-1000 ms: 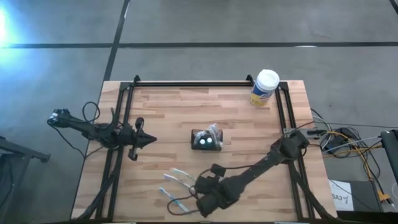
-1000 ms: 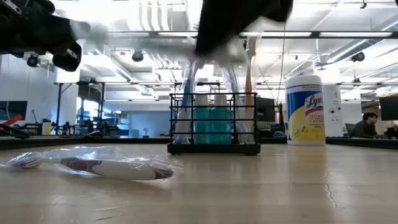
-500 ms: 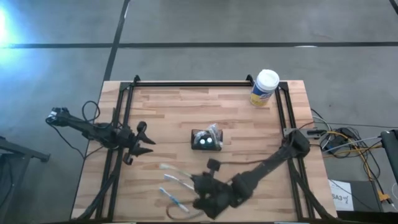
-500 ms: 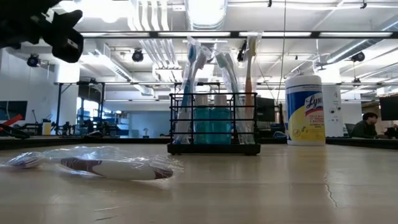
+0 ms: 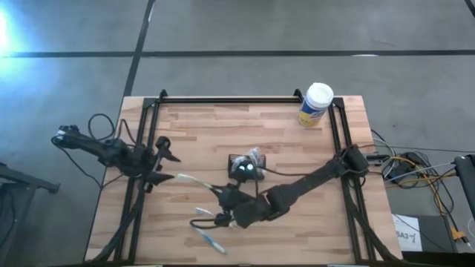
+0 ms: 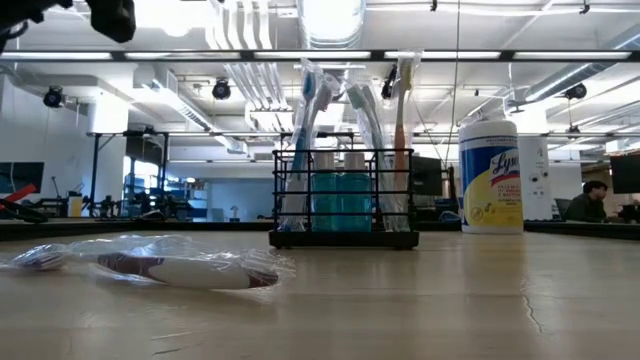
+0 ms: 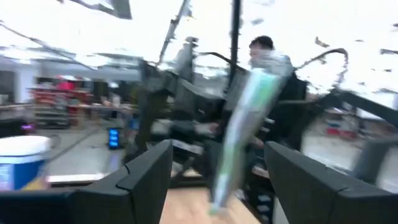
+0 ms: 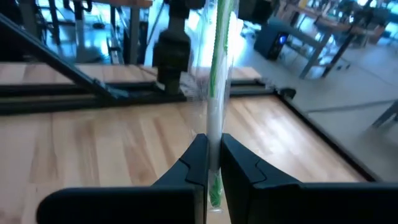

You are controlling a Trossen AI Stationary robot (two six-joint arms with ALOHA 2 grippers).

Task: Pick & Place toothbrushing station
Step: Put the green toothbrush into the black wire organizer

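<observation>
Toothbrush [image 8: 214, 118] in clear wrap sits pinched in my right gripper [image 5: 223, 194], fingers pressed tight on it, low in the middle of the high view. My left gripper [image 5: 162, 159] is spread wide at the left edge of the counter [image 5: 200, 126]. The toothbrushing station [image 5: 246, 167] stands mid-frame, just beside my right arm. More wrapped toothbrushes [image 5: 208, 231] lie below.
</observation>
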